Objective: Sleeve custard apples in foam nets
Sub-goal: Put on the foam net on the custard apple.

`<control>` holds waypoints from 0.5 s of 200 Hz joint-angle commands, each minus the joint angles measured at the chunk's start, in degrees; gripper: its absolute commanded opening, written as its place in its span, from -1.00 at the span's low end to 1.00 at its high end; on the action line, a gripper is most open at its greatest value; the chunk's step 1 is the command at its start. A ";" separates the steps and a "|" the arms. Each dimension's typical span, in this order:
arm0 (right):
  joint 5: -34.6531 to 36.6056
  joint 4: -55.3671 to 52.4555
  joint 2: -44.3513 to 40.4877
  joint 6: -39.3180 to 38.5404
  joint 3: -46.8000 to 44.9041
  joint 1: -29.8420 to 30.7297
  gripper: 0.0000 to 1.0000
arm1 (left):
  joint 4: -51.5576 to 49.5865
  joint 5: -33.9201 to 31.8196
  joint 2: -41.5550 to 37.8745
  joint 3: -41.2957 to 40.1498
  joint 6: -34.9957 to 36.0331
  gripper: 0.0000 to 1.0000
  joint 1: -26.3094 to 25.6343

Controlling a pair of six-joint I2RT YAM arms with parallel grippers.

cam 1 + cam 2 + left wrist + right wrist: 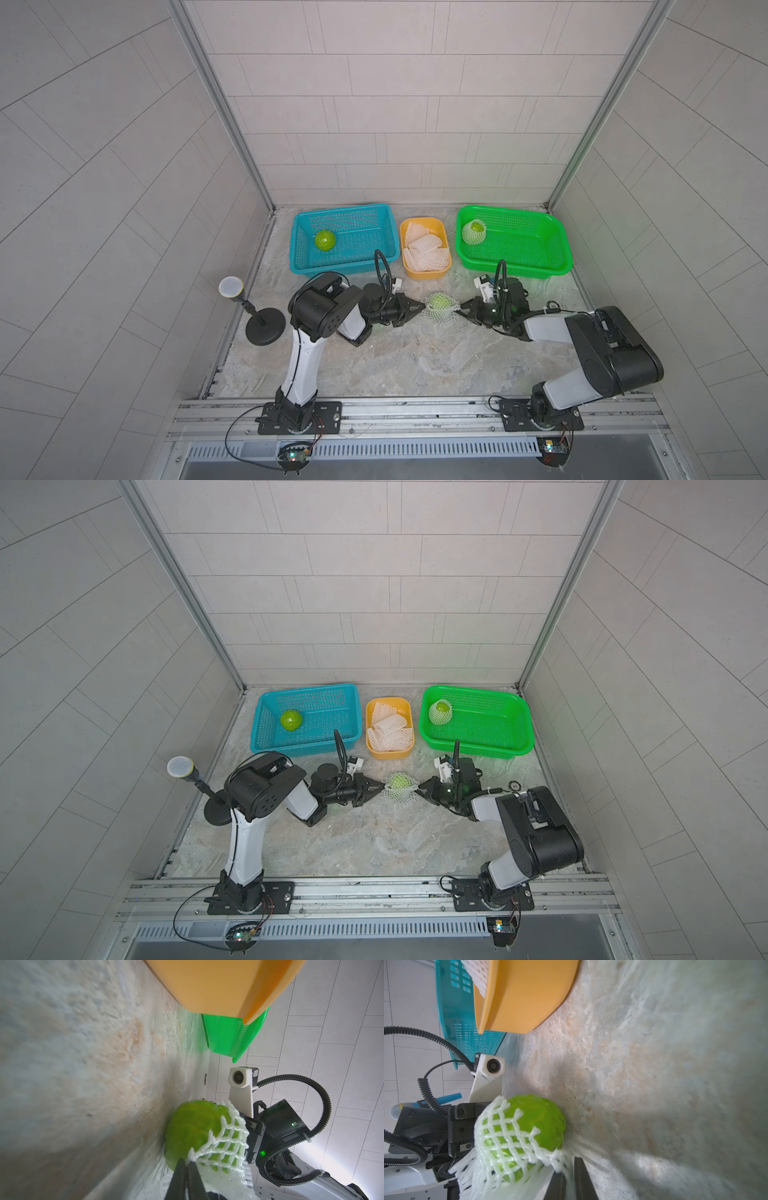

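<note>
On the table, between the two arms and just in front of the orange tub [424, 273]: custard apple [440, 301], partly inside a foam net [435, 319]. Net stretched sideways, long axis running from left gripper [424, 307] to right gripper [459, 309], bare green showing on the side toward the baskets. Left gripper pinched tight on one net edge. Right gripper's jaws narrowly parted with the other edge between them; gripped or loose, cannot tell. In the blue basket [298, 253], one bare custard apple [325, 240]. In the orange tub, spare foam nets [426, 249] piled up. In the green basket [519, 271], one netted custard apple [473, 231].
</note>
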 commanded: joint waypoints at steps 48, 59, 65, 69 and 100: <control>9.40 -15.58 -11.12 -5.97 1.99 -0.33 -0.18 | 0.15 -1.45 0.10 -0.83 0.79 -0.78 -0.20; 10.94 -18.26 -13.14 -7.07 2.32 -0.33 -0.14 | 0.15 -1.47 0.02 -0.83 0.70 -0.77 -0.26; 11.90 -20.27 -14.32 -7.96 2.72 -0.25 -0.11 | 0.15 -1.47 -0.06 -0.83 0.70 -0.76 -0.22; 12.74 -21.50 -15.13 -8.48 2.97 -0.24 -0.09 | 0.15 -1.47 -0.12 -0.83 0.74 -0.74 -0.23; 19.01 -32.45 -21.66 -13.68 6.36 1.80 0.19 | 0.15 -1.56 -0.26 -0.83 0.70 -0.49 -0.22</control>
